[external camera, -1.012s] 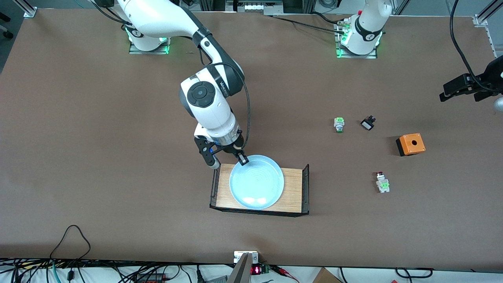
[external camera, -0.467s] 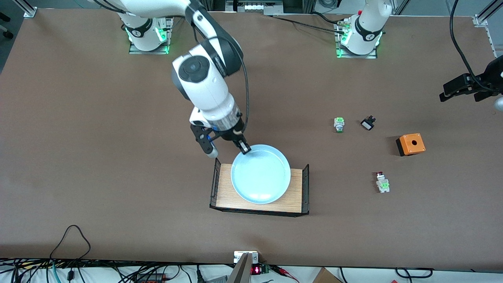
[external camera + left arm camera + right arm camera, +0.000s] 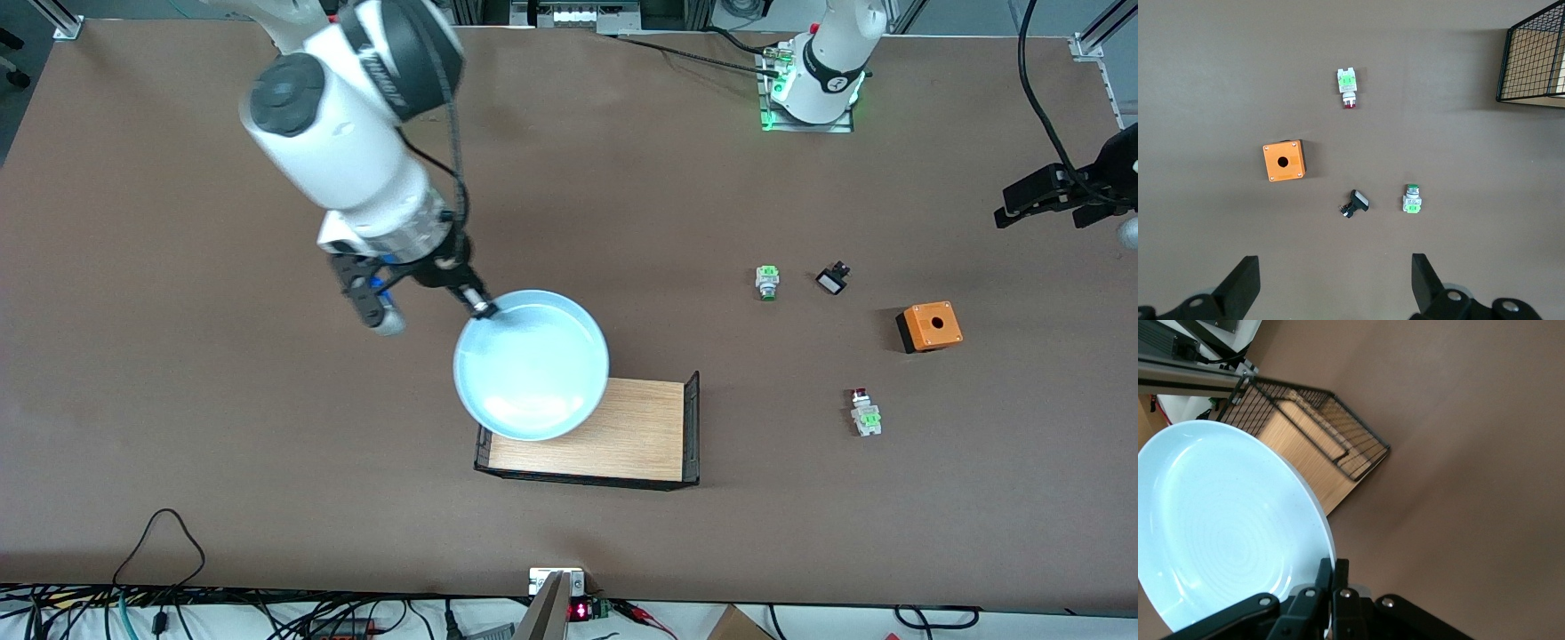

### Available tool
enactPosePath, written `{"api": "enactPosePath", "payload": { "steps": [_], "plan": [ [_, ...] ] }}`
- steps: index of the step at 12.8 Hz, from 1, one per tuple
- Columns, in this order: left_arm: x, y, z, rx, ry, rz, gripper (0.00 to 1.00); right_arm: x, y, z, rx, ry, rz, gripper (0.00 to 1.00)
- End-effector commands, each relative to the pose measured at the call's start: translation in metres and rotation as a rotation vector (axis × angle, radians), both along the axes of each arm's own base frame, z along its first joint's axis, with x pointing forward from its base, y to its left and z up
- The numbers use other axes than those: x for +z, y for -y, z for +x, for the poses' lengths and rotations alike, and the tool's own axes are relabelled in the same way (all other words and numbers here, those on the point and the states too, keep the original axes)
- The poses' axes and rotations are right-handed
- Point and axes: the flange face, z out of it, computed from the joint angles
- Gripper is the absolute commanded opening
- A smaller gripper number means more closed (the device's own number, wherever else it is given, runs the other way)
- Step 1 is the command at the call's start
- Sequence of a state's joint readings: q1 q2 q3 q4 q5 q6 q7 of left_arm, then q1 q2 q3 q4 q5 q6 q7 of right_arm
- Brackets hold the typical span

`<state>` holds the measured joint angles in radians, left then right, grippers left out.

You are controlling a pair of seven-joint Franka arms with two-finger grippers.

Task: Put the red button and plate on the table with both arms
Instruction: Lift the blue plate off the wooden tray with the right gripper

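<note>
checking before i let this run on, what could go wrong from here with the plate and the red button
The right gripper pinches the plate by one edge only, in the air over the wooden platform; held so far off centre, it could tilt or slip out. Lowered carelessly, its rim might catch the platform's mesh end. The left gripper hangs open, and the red button lies near a similar green-capped switch, so it might pick the wrong one.

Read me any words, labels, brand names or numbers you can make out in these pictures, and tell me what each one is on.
Nothing here can be read for certain.
Right arm: white lettering on its black joint band, too blurred to read.
Left arm's base: small round black mark, too small to read.
Small display at the table's near edge: red glowing digits, too small to read.
Plate, red button, orange box: no text.
</note>
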<state>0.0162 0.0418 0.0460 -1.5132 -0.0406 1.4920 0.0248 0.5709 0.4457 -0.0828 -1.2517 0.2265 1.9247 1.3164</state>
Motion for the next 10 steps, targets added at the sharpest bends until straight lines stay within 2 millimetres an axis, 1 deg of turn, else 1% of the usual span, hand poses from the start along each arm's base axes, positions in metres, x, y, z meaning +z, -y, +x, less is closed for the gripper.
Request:
{"api": "enactPosePath", "payload": {
  "steps": [1,3,5,8,9,10],
  "plan": [
    [0.008,0.000,-0.005,-0.009,-0.002,-0.013,1.00,0.004,0.050,0.000,0.119,-0.059,-0.025,0.00],
    [0.009,0.001,-0.005,-0.009,0.001,-0.013,1.00,0.003,0.089,0.001,0.210,-0.089,-0.051,0.00],
    [0.012,0.000,-0.007,-0.008,0.006,-0.014,1.00,-0.003,0.129,0.005,0.255,-0.113,-0.064,0.00],
    [0.013,0.000,-0.007,-0.008,0.012,-0.012,1.00,-0.022,0.188,0.004,0.393,-0.168,-0.084,0.00],
    [0.013,0.000,-0.008,-0.009,0.009,-0.013,1.00,-0.030,0.211,0.005,0.426,-0.188,-0.093,0.00],
    [0.017,0.000,-0.011,-0.010,0.015,-0.014,1.00,-0.035,0.230,0.004,0.470,-0.200,-0.101,0.00]
  ]
}}
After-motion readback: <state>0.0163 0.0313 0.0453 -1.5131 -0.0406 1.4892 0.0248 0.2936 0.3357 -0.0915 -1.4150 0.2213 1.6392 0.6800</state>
